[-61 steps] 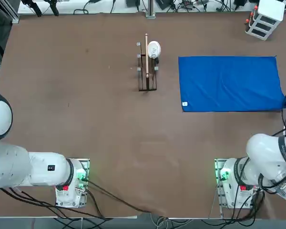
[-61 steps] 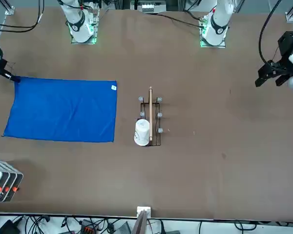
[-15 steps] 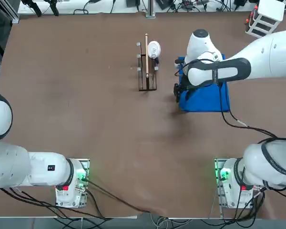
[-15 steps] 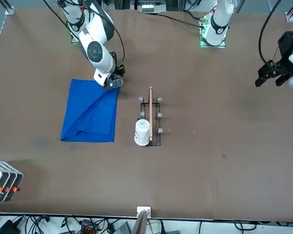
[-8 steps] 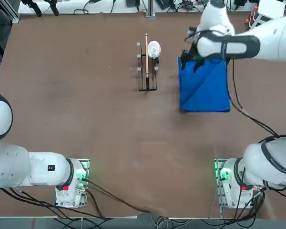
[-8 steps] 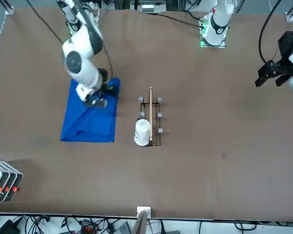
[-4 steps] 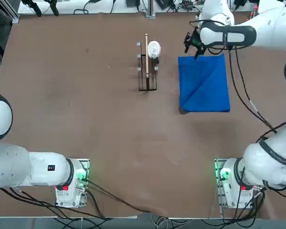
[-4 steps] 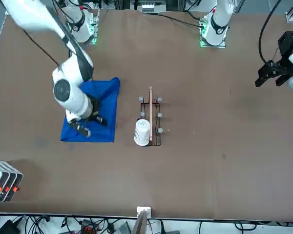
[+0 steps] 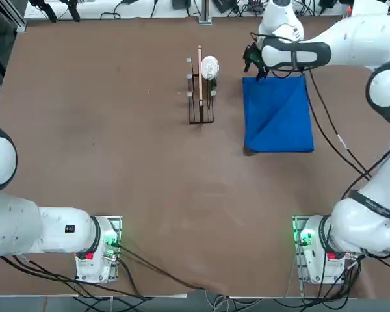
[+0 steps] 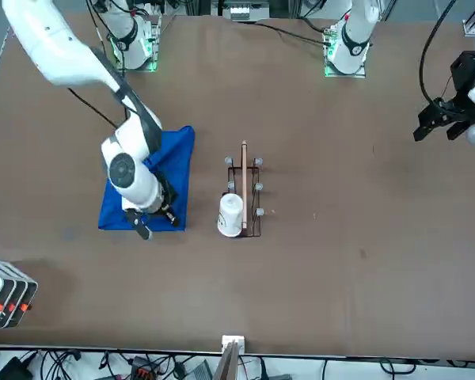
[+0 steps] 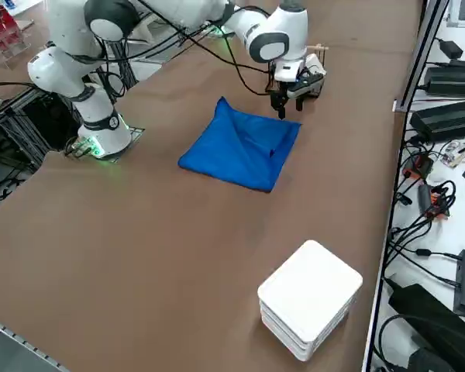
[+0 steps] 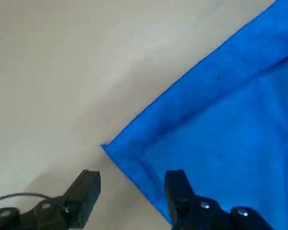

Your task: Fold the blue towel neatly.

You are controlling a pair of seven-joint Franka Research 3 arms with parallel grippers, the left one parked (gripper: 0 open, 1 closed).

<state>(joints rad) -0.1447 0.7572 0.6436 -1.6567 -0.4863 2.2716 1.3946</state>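
The blue towel (image 9: 278,114) lies folded in half on the brown table, with a diagonal crease across its top layer; it also shows as the towel (image 11: 244,147) and the towel (image 10: 180,155), partly hidden by the arm. My right gripper (image 9: 252,65) hovers at the towel's far corner, on the rack side. In the wrist view the gripper (image 12: 132,187) is open. Its two black fingers (image 12: 86,189) stand on either side of the towel's corner (image 12: 116,152) with nothing gripped.
A wire rack (image 9: 200,97) with a white cup (image 9: 209,66) stands just left of the towel, close to the gripper. A white box (image 11: 310,298) sits at the far right corner of the table. Cables run along the table edges.
The right gripper has travelled along the towel's rack-side edge, away from the robot's base, to its far corner, and its jaws have opened wide. The towel, spread flat before, now lies folded.
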